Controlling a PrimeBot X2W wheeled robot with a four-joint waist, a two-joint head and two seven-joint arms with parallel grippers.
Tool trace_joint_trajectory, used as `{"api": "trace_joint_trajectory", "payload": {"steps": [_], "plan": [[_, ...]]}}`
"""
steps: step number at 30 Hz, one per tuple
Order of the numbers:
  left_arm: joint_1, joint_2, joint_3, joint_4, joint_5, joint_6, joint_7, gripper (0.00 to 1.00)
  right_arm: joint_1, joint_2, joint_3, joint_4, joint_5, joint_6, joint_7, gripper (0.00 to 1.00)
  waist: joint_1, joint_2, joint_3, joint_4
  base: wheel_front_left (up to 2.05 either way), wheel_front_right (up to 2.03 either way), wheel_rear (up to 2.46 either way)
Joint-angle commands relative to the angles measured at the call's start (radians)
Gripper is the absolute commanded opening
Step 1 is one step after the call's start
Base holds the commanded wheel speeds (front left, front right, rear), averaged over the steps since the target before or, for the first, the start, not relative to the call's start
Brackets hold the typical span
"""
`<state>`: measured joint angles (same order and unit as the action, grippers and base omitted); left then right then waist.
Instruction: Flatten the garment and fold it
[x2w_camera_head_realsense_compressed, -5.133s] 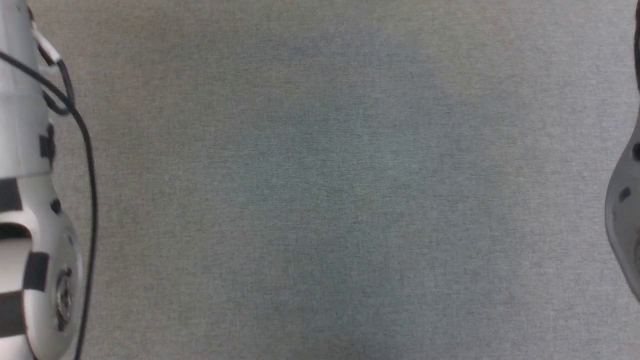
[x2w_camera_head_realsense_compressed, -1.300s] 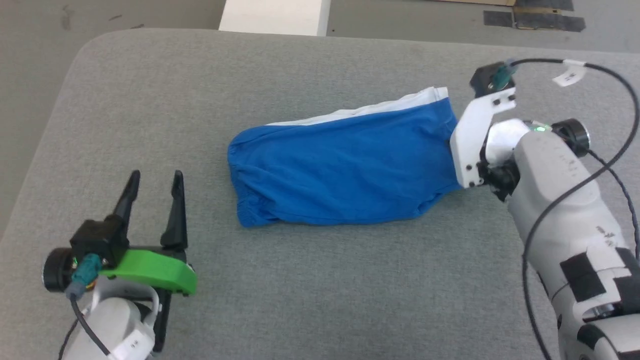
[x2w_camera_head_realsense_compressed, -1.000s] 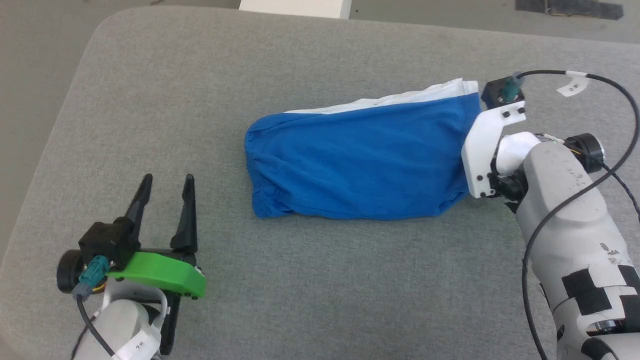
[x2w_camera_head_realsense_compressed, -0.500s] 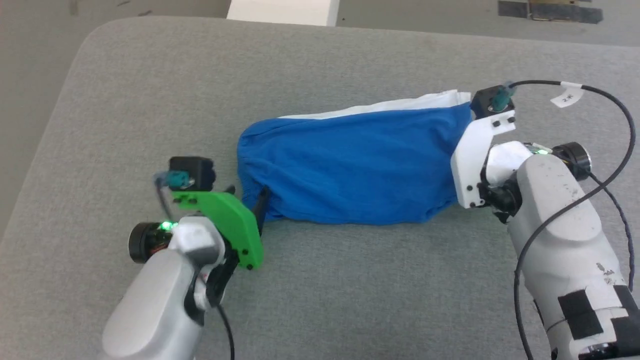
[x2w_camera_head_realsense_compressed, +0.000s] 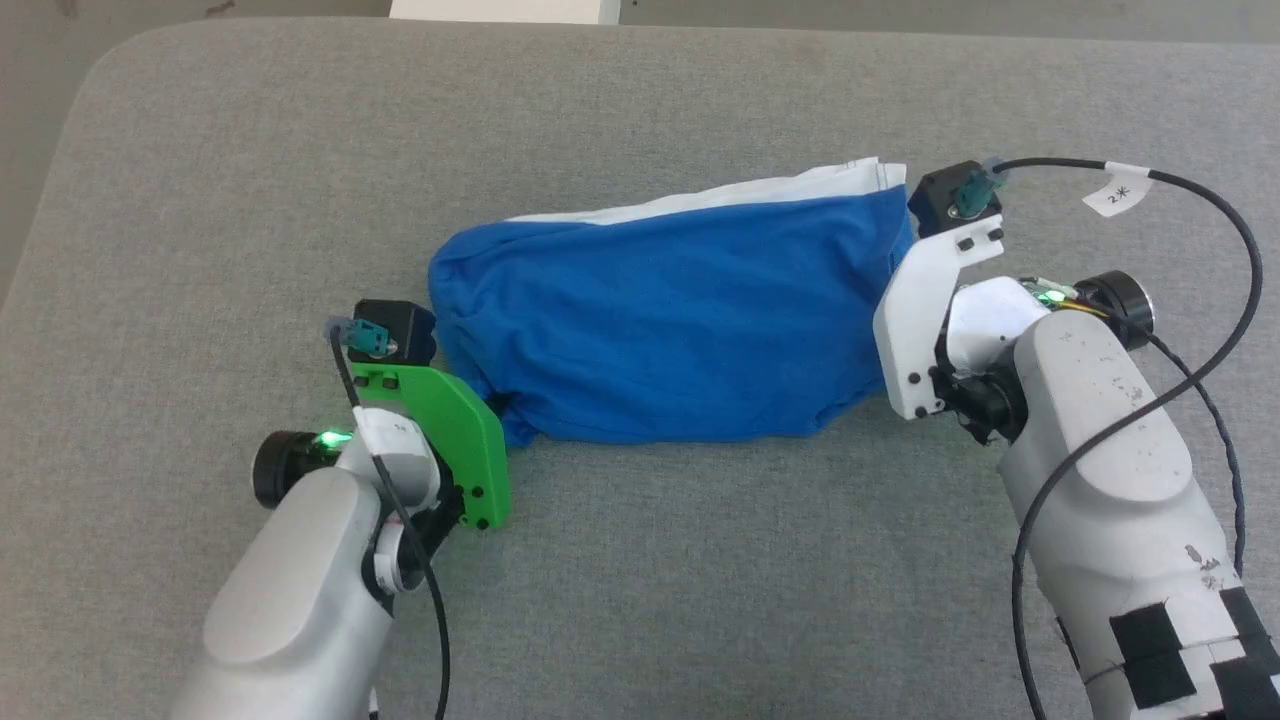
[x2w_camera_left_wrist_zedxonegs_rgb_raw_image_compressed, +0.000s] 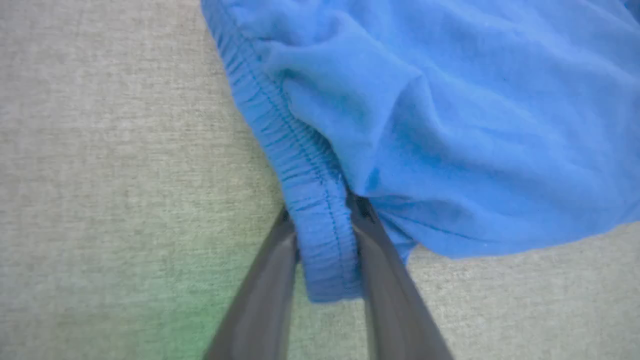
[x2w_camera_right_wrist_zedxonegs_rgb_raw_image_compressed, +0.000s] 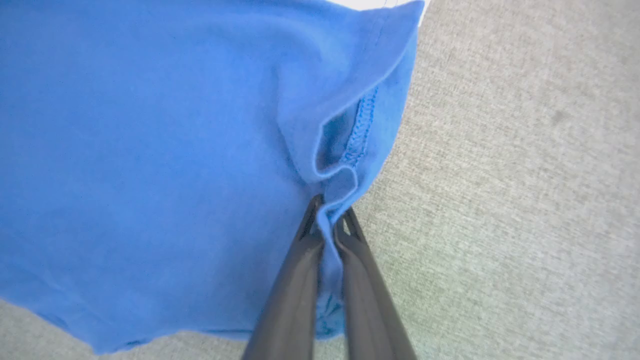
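1. The garment (x2w_camera_head_realsense_compressed: 680, 320), a pair of bright blue shorts, lies about in the middle of the grey fabric-covered counter (x2w_camera_head_realsense_compressed: 650, 600). It is stretched sideways between the two arms.
2. Along its far edge a strip of white trim (x2w_camera_head_realsense_compressed: 760, 192) shows, wider toward the robot's right.
3. The gathered waistband (x2w_camera_left_wrist_zedxonegs_rgb_raw_image_compressed: 280, 130) is at the end on the robot's left. It is wrinkled, and the cloth beside it makes soft folds.
4. The left hand (x2w_camera_left_wrist_zedxonegs_rgb_raw_image_compressed: 322, 215) is at the near corner of this end. Its two fingers (x2w_camera_left_wrist_zedxonegs_rgb_raw_image_compressed: 270, 280) stand apart, one on each side of the waistband's end. The band fills the gap between them at its full width and is not crushed. Both fingers seem to touch its edges, but whether they press on it cannot be told.
5. In the head view, a green bracket (x2w_camera_head_realsense_compressed: 455, 440) on the left wrist covers most of these fingers.
6. The right hand (x2w_camera_right_wrist_zedxonegs_rgb_raw_image_compressed: 330, 210) is at the opposite end. Its fingers are close together and clamped on a thin fold of the blue hem, which runs down between them. Just above the tips the hem opens into a small loop that shows the inner stitching.
7. A white bracket (x2w_camera_head_realsense_compressed: 915, 320) on the right wrist sits against this end, and a black cable (x2w_camera_head_realsense_compressed: 1200, 190) with a small white tag arches over the arm.
8. Nearly all of the cloth rests flat on the counter.
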<state>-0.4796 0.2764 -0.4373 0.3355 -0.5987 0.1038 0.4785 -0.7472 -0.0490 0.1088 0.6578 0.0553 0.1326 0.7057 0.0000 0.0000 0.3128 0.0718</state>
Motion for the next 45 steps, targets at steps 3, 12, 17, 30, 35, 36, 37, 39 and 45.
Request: {"api": "trace_joint_trajectory", "payload": {"steps": [3,12,17,30,35,36,37,39,45], "plan": [[0.003,-0.014,-0.003,0.035,-0.020,-0.023,-0.023,0.00,0.040,-0.001,-0.005,-0.023,0.014,-0.002,0.005,0.00,0.0000,0.0000,-0.017,-0.005,0.00,0.00,0.00],[0.049,0.025,0.073,-0.034,-0.083,-0.025,-0.064,0.00,0.196,-0.001,-0.065,-0.176,0.066,-0.002,-0.016,0.00,0.0000,0.0000,-0.100,-0.011,0.00,0.00,0.00],[0.149,0.067,0.075,-0.119,-0.101,-0.004,-0.016,0.00,0.380,-0.001,-0.109,-0.337,0.104,-0.002,-0.006,0.00,0.0000,0.0000,-0.145,-0.018,0.00,0.00,0.00],[0.382,0.084,0.083,-0.249,-0.204,0.071,0.117,1.00,0.727,-0.001,-0.162,-0.590,0.280,-0.002,-0.031,1.00,0.0000,0.0000,-0.206,-0.036,0.00,0.00,0.00],[0.425,0.103,0.166,-0.369,-0.267,0.089,0.104,1.00,0.762,-0.001,-0.208,-0.690,0.300,-0.002,-0.032,1.00,0.0000,0.0000,-0.224,-0.032,0.00,0.00,0.00],[0.428,0.110,0.193,-0.394,-0.268,0.096,0.081,1.00,0.764,-0.001,-0.222,-0.717,0.297,-0.002,-0.025,1.00,0.0000,0.0000,-0.226,-0.031,0.00,0.00,0.00],[0.429,0.114,0.215,-0.412,-0.266,0.099,0.057,1.00,0.762,-0.001,-0.233,-0.738,0.295,-0.002,-0.018,1.00,0.0000,0.0000,-0.226,-0.031,0.00,0.00,0.00],[0.420,0.125,0.267,-0.444,-0.230,0.098,-0.046,1.00,0.751,-0.001,-0.251,-0.774,0.282,-0.002,0.002,1.00,0.0000,0.0000,-0.222,-0.031,0.00,0.00,0.00],[0.391,0.146,0.299,-0.403,-0.056,0.023,-0.384,1.00,0.656,-0.001,-0.240,-0.754,0.125,-0.002,0.124,1.00,0.0000,0.0000,-0.190,-0.035,0.00,0.00,0.00]]}}
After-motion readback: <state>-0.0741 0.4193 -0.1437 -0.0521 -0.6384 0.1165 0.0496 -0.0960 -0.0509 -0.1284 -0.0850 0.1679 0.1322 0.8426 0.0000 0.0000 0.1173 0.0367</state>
